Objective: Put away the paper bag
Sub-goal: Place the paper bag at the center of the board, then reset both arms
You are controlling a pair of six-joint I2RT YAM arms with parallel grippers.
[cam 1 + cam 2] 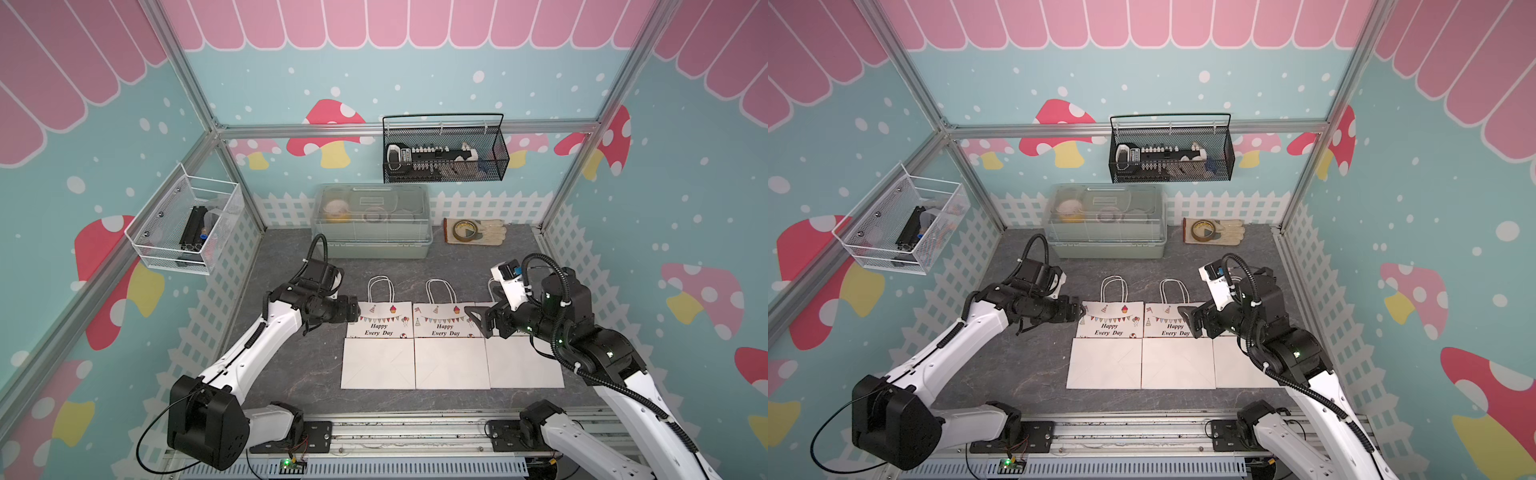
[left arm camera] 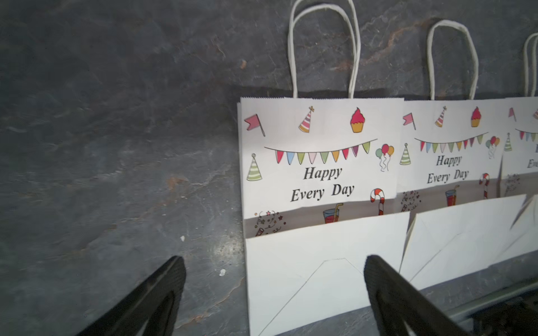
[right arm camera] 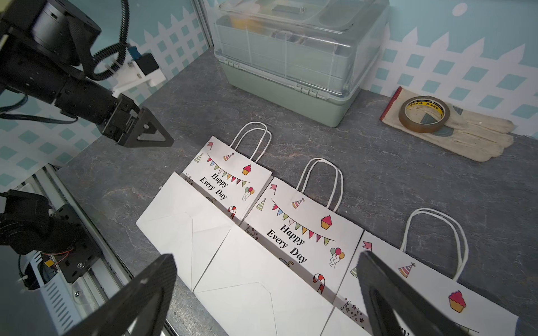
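The left gripper (image 2: 273, 261) beside and right gripper (image 3: 266, 257) above the paper bags (image 1: 451, 365), both reaching inward, jaws apart

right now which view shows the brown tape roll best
Right wrist view: the brown tape roll sits large and sharp on the cream fabric glove. Both top views show it small; left wrist misses it.

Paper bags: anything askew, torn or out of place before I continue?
Nothing wrong with them. The bags lie flat in a straight row, side by side, bottoms folded up, no tears visible. The only oddity is a tape roll sitting on a glove at the back.
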